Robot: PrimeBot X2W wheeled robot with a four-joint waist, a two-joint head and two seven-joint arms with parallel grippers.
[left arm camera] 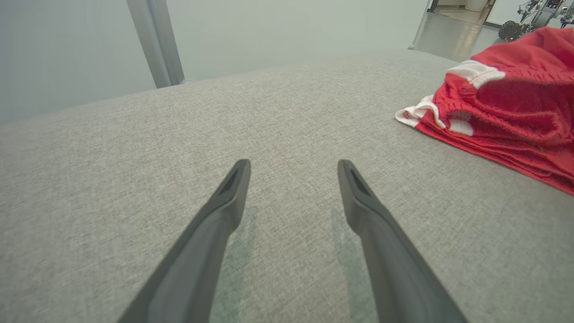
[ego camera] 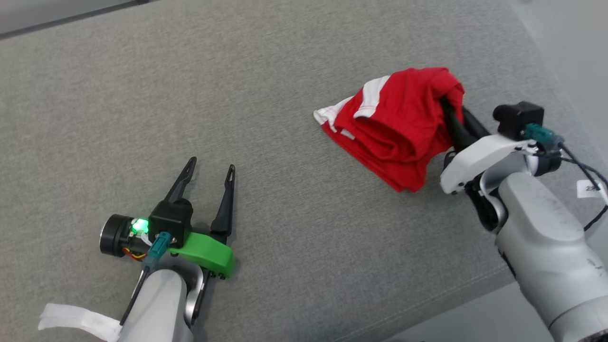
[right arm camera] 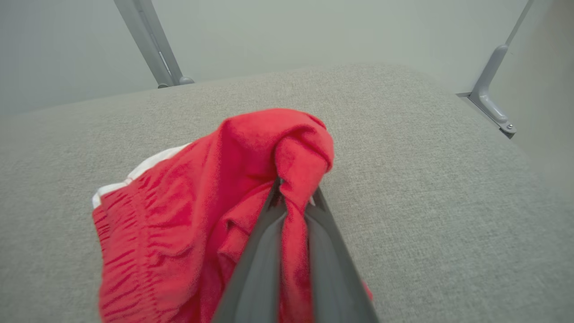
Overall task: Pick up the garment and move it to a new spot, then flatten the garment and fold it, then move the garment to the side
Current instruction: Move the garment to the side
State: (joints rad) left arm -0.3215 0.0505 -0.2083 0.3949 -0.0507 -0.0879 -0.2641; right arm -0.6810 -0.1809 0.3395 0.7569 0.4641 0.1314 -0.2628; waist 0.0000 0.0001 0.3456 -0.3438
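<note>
The garment (ego camera: 399, 128) is a crumpled red piece with white trim, bunched on the grey fabric surface (ego camera: 285, 71) at the right. My right gripper (ego camera: 449, 107) is shut on the garment's right edge, lifting a fold of red cloth; its fingertips are buried in the fabric. In the right wrist view the cloth (right arm camera: 287, 148) drapes over the pinched fingers (right arm camera: 264, 251). My left gripper (ego camera: 211, 168) rests open low at the left, well apart from the garment, with nothing between its fingers. The left wrist view shows that gripper (left arm camera: 293, 168) over bare fabric and the garment (left arm camera: 506, 112) off at the right.
The grey surface ends at a front edge (ego camera: 456, 304) near my right arm and at a far edge with a dark strip (ego camera: 71, 19). Metal posts (right arm camera: 148, 45) and a bracket (right arm camera: 493, 103) stand beyond the far edge.
</note>
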